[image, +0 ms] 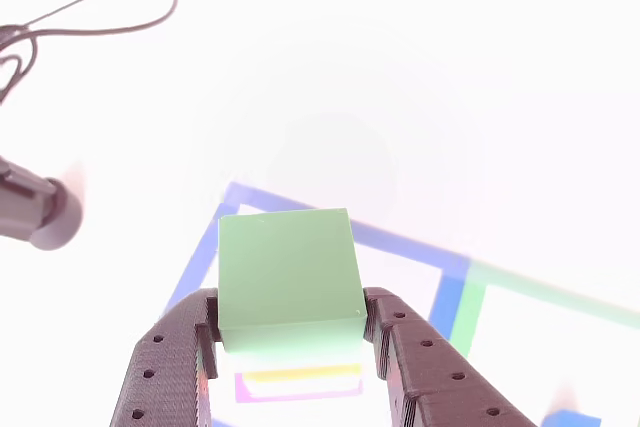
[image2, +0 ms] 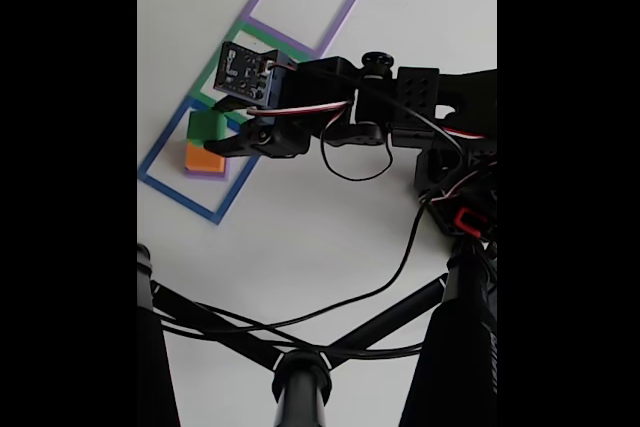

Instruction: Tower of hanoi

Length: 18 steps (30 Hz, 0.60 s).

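Note:
My gripper (image: 290, 307) is shut on a green foam cube (image: 288, 265), with one black finger (image: 170, 367) on each side of it. Right under the cube lies an orange block (image: 300, 375) on a flat purple slab (image: 243, 390). The fixed view shows the same stack: the green cube (image2: 204, 124) in the gripper (image2: 214, 137), above the orange block (image2: 202, 158) and the purple slab (image2: 205, 174). The stack sits inside the blue square outline (image2: 160, 182). Whether the cube touches the orange block I cannot tell.
A green outline (image2: 212, 69) and a purple outline (image2: 345, 7) follow the blue one in a row. The arm's body (image2: 420, 107) and its cables hang over the table's right side. Black tripod legs (image2: 300, 367) cross the bottom. A loose cable (image: 100, 7) lies at the upper left.

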Available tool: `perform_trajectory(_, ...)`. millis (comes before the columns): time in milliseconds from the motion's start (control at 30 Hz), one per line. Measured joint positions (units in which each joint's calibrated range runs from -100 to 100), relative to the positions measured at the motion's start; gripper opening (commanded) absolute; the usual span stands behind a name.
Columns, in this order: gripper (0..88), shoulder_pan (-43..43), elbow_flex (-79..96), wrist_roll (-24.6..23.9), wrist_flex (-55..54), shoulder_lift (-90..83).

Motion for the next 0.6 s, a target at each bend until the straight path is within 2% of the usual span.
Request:
perform_trajectory(133, 6.4, -0.9, 6.7, 0.0, -13.2, 3.5)
perform_trajectory(300, 6.4, -1.0, 11.2, 0.0, -24.2, 8.2)
perform_trajectory(600, 6.3, -1.0, 13.1, 0.0, -34.6, 14.9)
